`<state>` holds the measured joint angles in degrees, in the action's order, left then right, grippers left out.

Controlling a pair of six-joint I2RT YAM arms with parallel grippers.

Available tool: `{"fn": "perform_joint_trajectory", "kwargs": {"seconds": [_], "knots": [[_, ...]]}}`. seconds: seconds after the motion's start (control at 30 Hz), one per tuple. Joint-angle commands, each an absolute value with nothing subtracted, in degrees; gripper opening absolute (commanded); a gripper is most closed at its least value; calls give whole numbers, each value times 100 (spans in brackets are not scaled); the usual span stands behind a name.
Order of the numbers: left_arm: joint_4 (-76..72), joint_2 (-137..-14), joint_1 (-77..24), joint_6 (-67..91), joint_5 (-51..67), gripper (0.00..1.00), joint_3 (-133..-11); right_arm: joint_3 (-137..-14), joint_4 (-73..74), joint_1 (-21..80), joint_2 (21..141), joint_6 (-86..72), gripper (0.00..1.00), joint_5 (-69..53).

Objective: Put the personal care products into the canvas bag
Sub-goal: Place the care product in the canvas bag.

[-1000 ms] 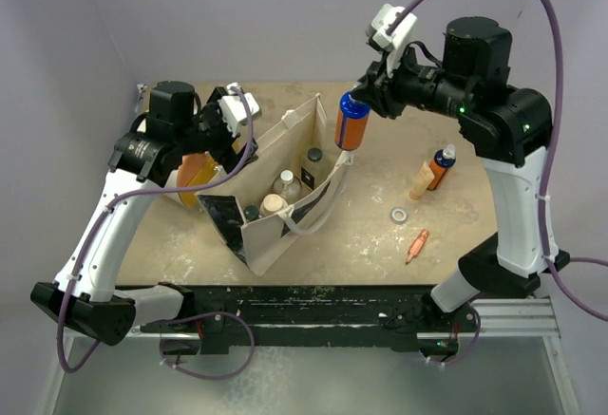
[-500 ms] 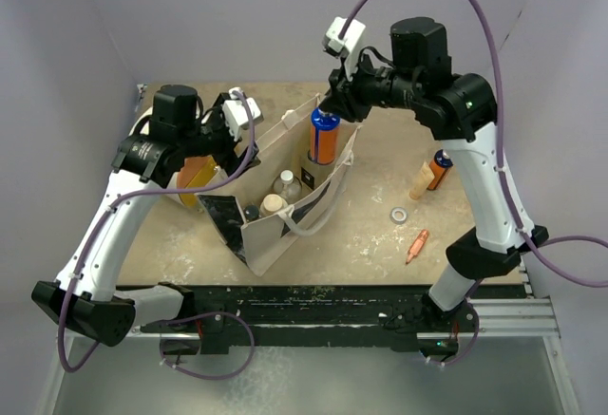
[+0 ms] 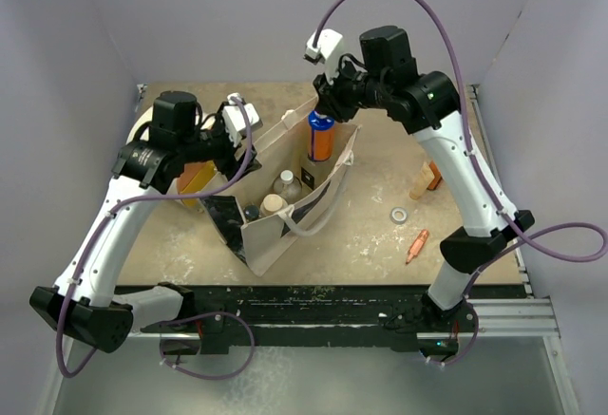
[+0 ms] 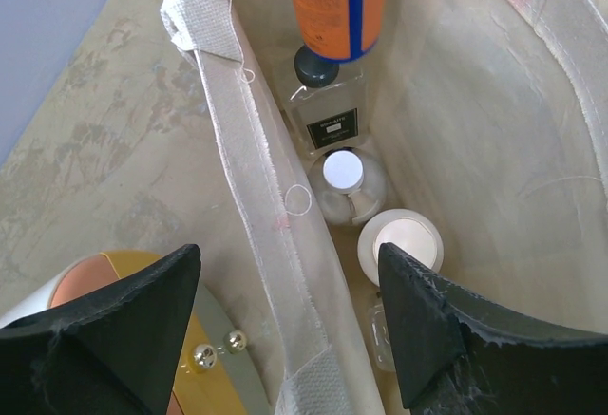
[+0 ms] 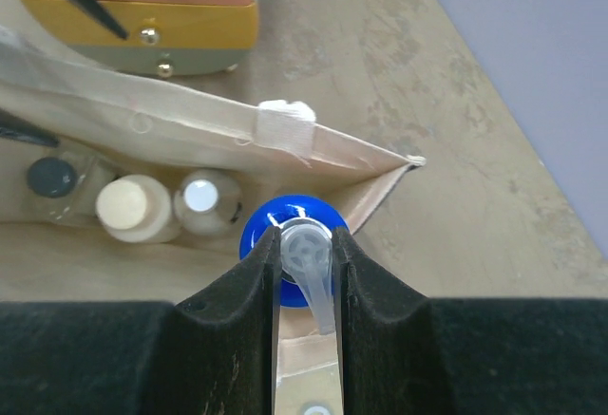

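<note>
bag: cream canvas tote (image 3: 271,235), standing open mid-desk, printed side panel
orange bottle (image 3: 321,140): blue top up, hanging upright in the tote's far end
inside: black-capped clear bottle (image 4: 328,121), white-capped one (image 4: 344,176), tan-capped one (image 4: 404,244), all upright
outside: beige bottle (image 3: 421,183) and second orange one (image 3: 436,175), lying near the desk's right edge

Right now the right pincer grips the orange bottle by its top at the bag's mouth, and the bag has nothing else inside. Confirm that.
Wrong on one count: the bag is not otherwise empty. The left wrist view shows a black-capped bottle, a white-capped bottle and a cream-capped bottle standing in it. The right pincer does grip the orange bottle by its top at the mouth.
</note>
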<state>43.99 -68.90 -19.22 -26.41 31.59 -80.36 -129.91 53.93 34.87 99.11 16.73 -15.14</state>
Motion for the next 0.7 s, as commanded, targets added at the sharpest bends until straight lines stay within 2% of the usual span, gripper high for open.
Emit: {"fn": "perform_joint_trajectory", "kwargs": {"seconds": [0.0,0.13,0.33,0.67], "knots": [[4163,-6746,-1892,-2536,3369,77,-7931,-12934,4429,3511,9597,1862,0,-752],[4138,-6726,-1885,-2506,3387,75,-7871,-12724,4292,3507,9506,1976,0,-329],[4128,-6698,-1887,-2505,3409,72,-7816,-12528,4227,3509,9424,2022,0,-361],[4104,-6631,-1890,-2469,3455,66,-7743,-12035,4242,3509,9268,2128,0,-1309]]}}
